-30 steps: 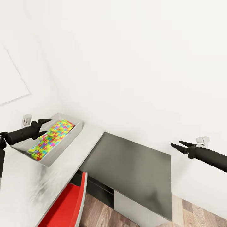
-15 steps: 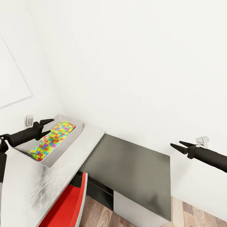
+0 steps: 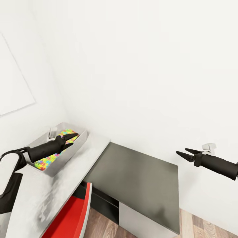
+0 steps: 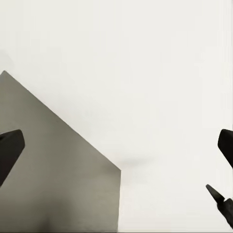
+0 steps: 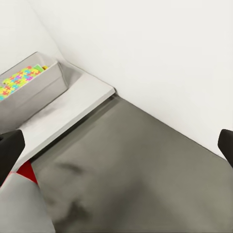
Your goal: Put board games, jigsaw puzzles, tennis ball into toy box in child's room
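Head view has my left pincer (image 3: pixel 71 138) over the toy box (image 3: pixel 67 156) at the pale end of the counter (image 3: pixel 79 167), fingers spread and holding nothing, with the jigsaw puzzles (image 3: pixel 44 162) lying inside the box beneath it. A second ago that pincer sat back near the box's outer rim, and since then it has swung forward across the puzzles toward the wall, so I judge the drop is finished and the arm is clearing off. My right pincer (image 3: pixel 181 153) hangs empty and parted above the lower dark section, and with no board games or tennis ball visible here, I reckon fetching them comes next.
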### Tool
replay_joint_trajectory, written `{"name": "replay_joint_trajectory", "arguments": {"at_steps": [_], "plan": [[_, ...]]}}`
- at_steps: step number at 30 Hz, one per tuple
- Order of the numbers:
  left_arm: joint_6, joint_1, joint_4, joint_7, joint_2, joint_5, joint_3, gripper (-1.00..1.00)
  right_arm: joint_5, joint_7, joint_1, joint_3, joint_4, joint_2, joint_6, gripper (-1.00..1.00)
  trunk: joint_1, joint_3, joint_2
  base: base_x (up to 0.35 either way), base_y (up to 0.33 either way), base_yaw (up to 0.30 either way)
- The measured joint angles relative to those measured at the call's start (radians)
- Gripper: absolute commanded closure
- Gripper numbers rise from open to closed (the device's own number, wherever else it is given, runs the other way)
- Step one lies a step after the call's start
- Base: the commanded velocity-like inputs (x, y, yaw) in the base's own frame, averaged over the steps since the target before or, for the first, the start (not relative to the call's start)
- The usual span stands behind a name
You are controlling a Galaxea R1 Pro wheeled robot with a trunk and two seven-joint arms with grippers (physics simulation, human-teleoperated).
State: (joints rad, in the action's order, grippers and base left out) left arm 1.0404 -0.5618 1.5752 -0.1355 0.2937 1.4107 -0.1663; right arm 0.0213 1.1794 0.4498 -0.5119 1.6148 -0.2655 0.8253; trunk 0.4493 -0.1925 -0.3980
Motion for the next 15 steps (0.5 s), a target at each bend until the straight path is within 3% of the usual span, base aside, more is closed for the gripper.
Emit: {"name": "replay_joint_trajectory", "arguments": {"at_steps": [5,15], "plan": [[0.001,0.025,0.023,-0.035,-0.009,0.035,0.017,-1.00,0.000,0.000,0.000,0.002,0.000,0.000,0.001,-1.00,0.000,0.008,0.000,0.000,0.000,0.000],[0.002,0.040,0.031,-0.048,-0.010,0.049,0.022,-1.00,0.000,0.000,0.000,0.003,0.000,-0.001,0.001,-1.00,0.000,0.025,0.000,-0.057,-0.024,0.000]]}}
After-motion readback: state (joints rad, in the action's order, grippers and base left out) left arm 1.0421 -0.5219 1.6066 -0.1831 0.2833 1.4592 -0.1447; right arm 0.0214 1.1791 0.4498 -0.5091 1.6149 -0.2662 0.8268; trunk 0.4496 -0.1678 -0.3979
